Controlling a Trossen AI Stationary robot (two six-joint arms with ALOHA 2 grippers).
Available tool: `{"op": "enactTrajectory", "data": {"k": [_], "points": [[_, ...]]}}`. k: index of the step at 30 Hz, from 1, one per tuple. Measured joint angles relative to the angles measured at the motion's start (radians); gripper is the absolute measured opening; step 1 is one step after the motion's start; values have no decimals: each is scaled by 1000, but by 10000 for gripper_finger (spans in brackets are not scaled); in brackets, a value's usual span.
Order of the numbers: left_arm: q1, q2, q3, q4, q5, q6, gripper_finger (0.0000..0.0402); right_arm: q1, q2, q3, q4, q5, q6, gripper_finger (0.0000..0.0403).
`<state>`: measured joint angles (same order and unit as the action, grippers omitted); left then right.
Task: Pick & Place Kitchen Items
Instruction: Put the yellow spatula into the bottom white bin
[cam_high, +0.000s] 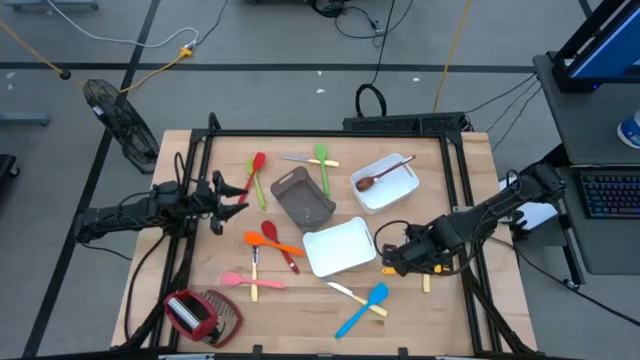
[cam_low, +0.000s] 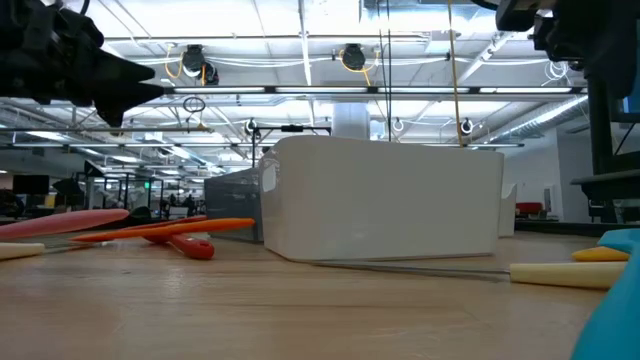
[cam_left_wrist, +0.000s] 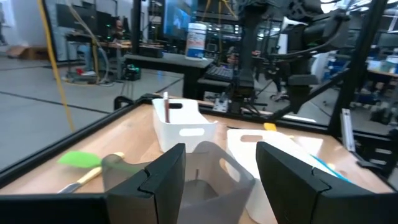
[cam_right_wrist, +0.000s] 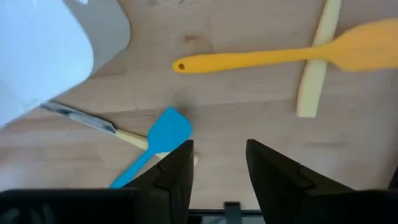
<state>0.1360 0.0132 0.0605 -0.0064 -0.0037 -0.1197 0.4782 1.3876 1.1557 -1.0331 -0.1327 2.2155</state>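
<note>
My left gripper (cam_high: 237, 195) is open and empty, above the table's left part, with its fingers toward the grey tray (cam_high: 303, 197); the grey tray also shows in the left wrist view (cam_left_wrist: 205, 177). My right gripper (cam_high: 384, 256) is open and empty, pointing down beside the near white tray (cam_high: 338, 247). Below it lie a yellow spatula (cam_right_wrist: 273, 57) across a pale-handled piece (cam_right_wrist: 316, 74), a blue spatula (cam_right_wrist: 163, 135) and a pale-handled knife (cam_right_wrist: 81, 117). A wooden spoon (cam_high: 383, 176) lies in the far white tray (cam_high: 398, 190).
Orange spatula (cam_high: 272, 241), red spoon (cam_high: 280, 243) and pink spoon (cam_high: 240, 280) lie left of the near white tray. Another red spoon (cam_high: 258, 172) and a green spatula (cam_high: 322, 164) lie at the far side. A red-and-wire-mesh tool (cam_high: 200, 314) sits at the near left corner.
</note>
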Motion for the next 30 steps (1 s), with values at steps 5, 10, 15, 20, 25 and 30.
{"op": "enactTrajectory", "data": {"k": [5,10,15,20,25,30], "points": [[0,0,0,-1,-8,72,202,0,0,-5,12,0,140,141],[0,0,0,-1,-9,127,202,2,0,-57,107,-1,181,141],[0,0,0,-1,-8,144,202,1,0,-142,211,-52,201,141],[0,0,0,-7,-8,190,202,2,0,-182,212,-208,260,141],[0,0,0,-6,-8,220,202,-16,0,-183,208,-206,292,141],[0,0,0,-7,-8,220,202,-56,0,-183,183,-125,312,141]]}}
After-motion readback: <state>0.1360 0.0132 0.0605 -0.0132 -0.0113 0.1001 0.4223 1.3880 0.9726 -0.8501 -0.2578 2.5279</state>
